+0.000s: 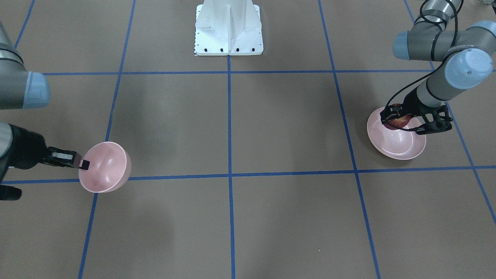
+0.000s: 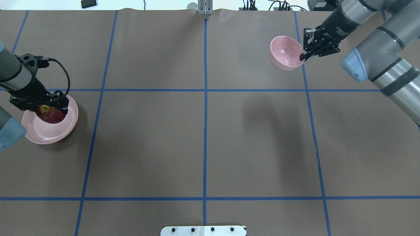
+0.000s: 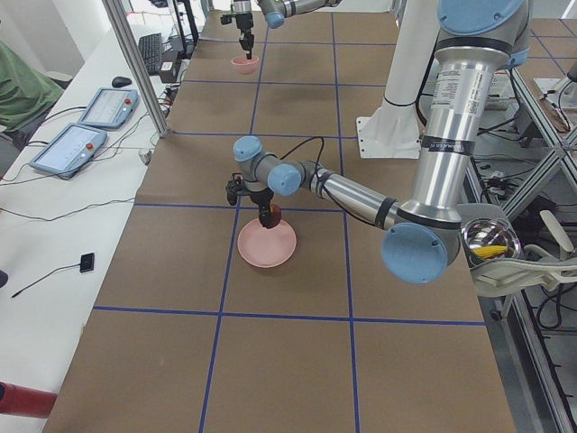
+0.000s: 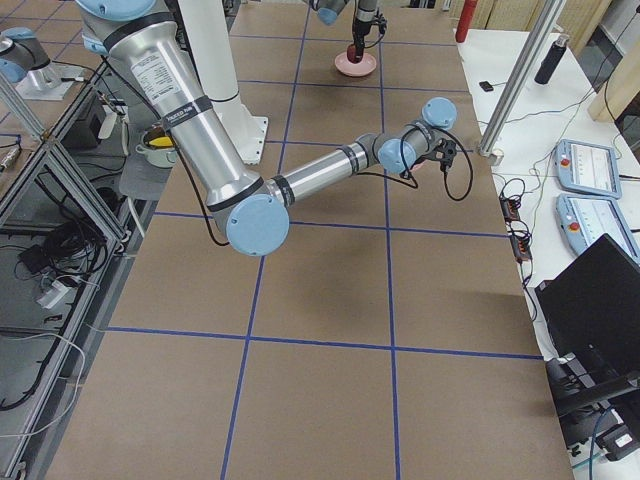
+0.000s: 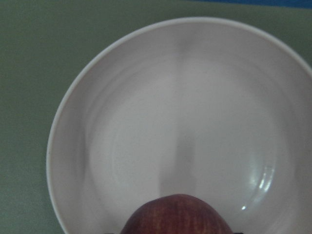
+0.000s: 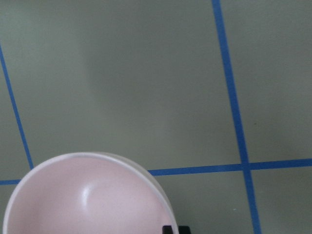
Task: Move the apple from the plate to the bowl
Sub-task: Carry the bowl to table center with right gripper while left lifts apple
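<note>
Left gripper (image 2: 49, 108) holds the apple (image 2: 51, 116), fingers clamped on both its sides, over the plate (image 2: 46, 136) at the left side of the table (image 2: 203, 137). Cannot tell if the apple touches the plate. Right gripper (image 2: 302, 57) pinches the bowl (image 2: 283, 54) by its right rim, fingers narrow, far right.

The apple (image 2: 51, 114) on my left is dark red, with a small yellow-green patch on top. The plate (image 2: 49, 136) under it and the bowl (image 2: 283, 55) at far right are pale pink. My left gripper (image 2: 41, 106) and right gripper (image 2: 302, 56) are black. The table (image 2: 147, 137) is brown, crossed by a grid of blue tape lines (image 2: 205, 131).
</note>
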